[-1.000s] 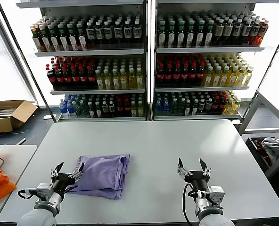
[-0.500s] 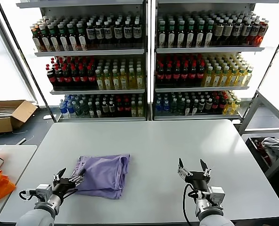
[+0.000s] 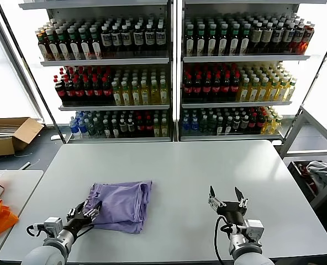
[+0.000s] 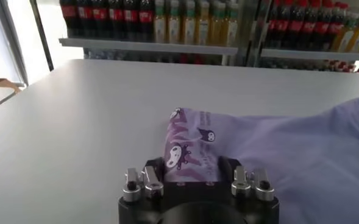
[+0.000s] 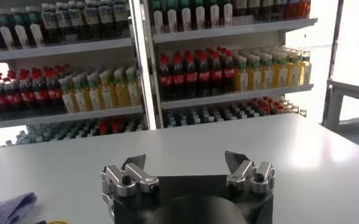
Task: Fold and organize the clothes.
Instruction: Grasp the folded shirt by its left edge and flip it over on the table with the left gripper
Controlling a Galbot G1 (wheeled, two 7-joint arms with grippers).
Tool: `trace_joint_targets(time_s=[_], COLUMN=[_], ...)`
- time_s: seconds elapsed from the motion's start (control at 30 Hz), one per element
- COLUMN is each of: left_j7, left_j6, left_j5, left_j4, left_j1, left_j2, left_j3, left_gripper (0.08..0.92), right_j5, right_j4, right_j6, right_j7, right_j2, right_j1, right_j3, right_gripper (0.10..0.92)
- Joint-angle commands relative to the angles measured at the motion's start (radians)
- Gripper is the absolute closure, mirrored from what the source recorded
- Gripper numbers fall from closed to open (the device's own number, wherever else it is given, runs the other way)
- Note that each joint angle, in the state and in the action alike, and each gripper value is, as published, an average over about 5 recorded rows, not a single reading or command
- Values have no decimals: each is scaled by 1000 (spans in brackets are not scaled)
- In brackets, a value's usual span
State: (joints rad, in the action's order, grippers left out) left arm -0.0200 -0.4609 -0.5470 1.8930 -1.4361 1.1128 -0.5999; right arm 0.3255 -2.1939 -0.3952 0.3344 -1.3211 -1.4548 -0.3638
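Left hand (image 3: 85,212) now narrower on lavender T-shirt (image 3: 121,204) corner, print up; right hand (image 3: 226,197) wide.

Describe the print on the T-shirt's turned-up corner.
Dark purple cartoon figures on the lavender T-shirt, clearest in the left wrist view.

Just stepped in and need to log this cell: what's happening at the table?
A two-armed robot is working on a lavender T-shirt lying folded on the grey table. The left gripper is at the shirt's near left corner, its jaws around a turned-up edge showing the dark purple print. The right gripper waits over bare table to the right, jaws open and empty.
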Motion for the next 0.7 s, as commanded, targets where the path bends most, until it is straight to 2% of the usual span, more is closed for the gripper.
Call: trace_joint_targets(time_s=[0.03,0.53,0.7], left_j7=[7,-9,-20], left_j6=[-10,19,29], left_j5=[-35,16,-1], left_j4=[-3,1,24], left_j1=[1,0,-7], left_j2=[0,-4,-59], left_j3=[2,-33,-145], left_gripper=[420,848,884], right_j5=[0,2,2], right_j4=[0,2,9], right_j6=[0,-2,-5], right_j7=[0,-1,-1], right_j2=[-2,6,10], right_j1=[2,13,24], right_j3=[3,1,4], right_gripper=[203,203,203])
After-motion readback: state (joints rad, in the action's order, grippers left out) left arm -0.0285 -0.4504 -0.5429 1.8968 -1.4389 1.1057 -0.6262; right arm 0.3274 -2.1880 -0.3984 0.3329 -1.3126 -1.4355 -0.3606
